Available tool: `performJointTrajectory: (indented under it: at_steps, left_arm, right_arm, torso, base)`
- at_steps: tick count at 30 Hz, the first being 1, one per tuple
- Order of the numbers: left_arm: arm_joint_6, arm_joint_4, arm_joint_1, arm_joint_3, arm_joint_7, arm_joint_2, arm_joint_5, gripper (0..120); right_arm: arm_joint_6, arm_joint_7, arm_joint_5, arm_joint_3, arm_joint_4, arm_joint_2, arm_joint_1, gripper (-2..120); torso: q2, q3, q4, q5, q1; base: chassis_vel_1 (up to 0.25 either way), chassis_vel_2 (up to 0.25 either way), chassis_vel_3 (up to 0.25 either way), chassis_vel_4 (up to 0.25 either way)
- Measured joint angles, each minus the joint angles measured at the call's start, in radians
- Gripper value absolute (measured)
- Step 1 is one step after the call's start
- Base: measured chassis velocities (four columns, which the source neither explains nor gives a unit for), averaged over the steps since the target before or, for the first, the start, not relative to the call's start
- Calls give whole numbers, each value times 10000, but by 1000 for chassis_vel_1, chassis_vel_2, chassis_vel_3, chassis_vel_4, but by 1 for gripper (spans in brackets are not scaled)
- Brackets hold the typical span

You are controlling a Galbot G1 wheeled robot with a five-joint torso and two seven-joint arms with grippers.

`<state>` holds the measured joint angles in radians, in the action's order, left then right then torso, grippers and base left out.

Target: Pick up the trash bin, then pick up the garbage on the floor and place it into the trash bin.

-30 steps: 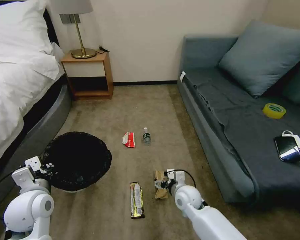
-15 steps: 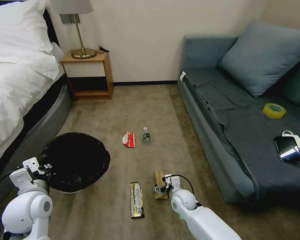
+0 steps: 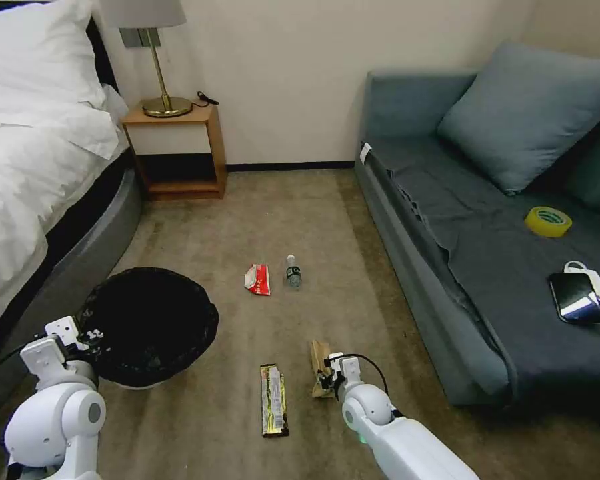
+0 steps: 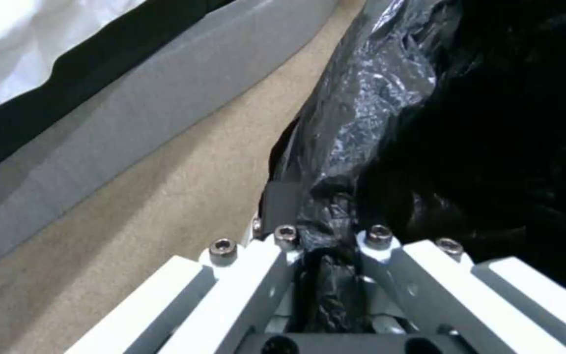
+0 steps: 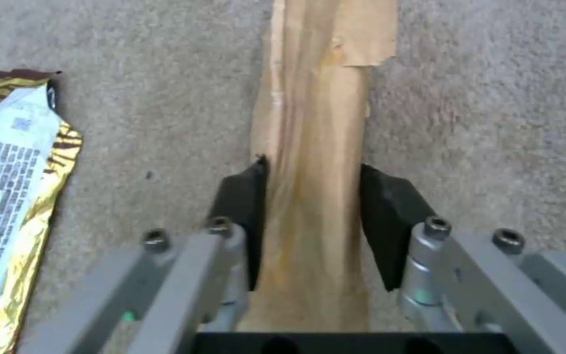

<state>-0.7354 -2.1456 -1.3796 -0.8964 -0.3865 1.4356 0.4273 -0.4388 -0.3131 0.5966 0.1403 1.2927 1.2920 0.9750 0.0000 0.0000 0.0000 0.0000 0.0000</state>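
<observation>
Right gripper (image 5: 309, 216) has dropped, open astride the tan paper (image 5: 316, 147); left gripper (image 4: 325, 236) stays clamped on the trash bin (image 3: 150, 320).

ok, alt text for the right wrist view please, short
The right gripper is low over beige carpet, its two dark fingers straddling a long strip of tan crumpled paper, close against its edges. A gold snack wrapper lies flat on the carpet beside it.

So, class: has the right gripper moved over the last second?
Yes. The right gripper has dropped toward the near end of the tan paper piece, which has stayed put beside the gold snack wrapper.
</observation>
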Motion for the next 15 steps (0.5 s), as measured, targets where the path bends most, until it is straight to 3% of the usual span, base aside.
performJointTrajectory:
  at_steps: [9, 15]
  left_arm:
    - [0, 48, 24, 45, 22, 31, -50, 3]
    - [0, 55, 57, 90, 29, 59, -68, 3]
  right_arm:
    - [89, 36, 34, -49, 354, -185, 123, 0]
    - [124, 71, 255, -60, 761, -374, 246, 0]
  torso:
    - [0, 0, 0, 0, 0]
    - [0, 0, 0, 1, 0]
  base:
    - [0, 0, 0, 0]
    - [0, 0, 0, 0]
